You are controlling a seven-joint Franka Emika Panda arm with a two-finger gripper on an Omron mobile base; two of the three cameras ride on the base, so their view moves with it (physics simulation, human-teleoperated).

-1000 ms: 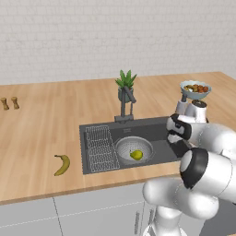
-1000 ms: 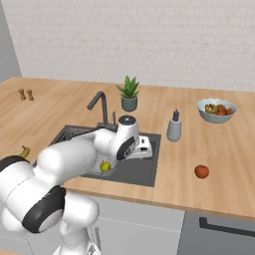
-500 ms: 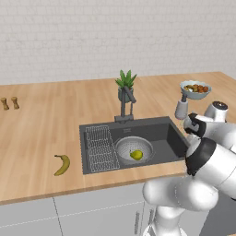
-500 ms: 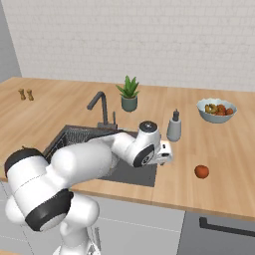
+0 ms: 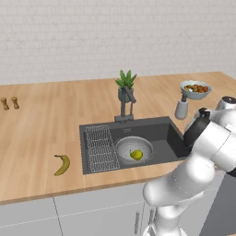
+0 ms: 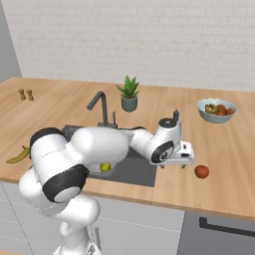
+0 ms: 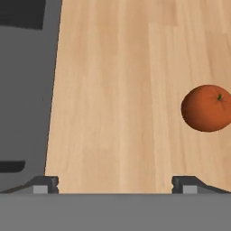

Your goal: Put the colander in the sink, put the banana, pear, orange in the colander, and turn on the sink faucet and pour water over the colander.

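**Open gripper above the counter, orange off to one side**

- Gripper (image 7: 115,182): your hand view shows the two fingertips standing wide apart with nothing between them, only bare wooden counter (image 7: 113,90) ahead of the jaws. In the right base view the hand (image 6: 182,153) hangs over the counter just past the right edge of the sink.
- Orange (image 7: 206,108): lying on the counter, ahead of the jaws and out beyond the right fingertip in your hand view, not touching either finger. In the right base view it (image 6: 201,171) sits just beside the hand, nearer the counter's front edge.
- Sink (image 5: 163,133): its dark wall fills the strip outside the left fingertip in your hand view.
- Colander (image 5: 133,150): standing in the sink beside the wire rack (image 5: 100,148), well away from the jaws.
- Pear (image 5: 136,155): inside the colander.
- Banana (image 5: 62,164): on the counter on the far side of the sink from the jaws.
- Faucet (image 5: 126,103): upright behind the sink; you see no stream at its spout.
- Fruit bowl (image 6: 216,109): further back on the counter, apart from the jaws.
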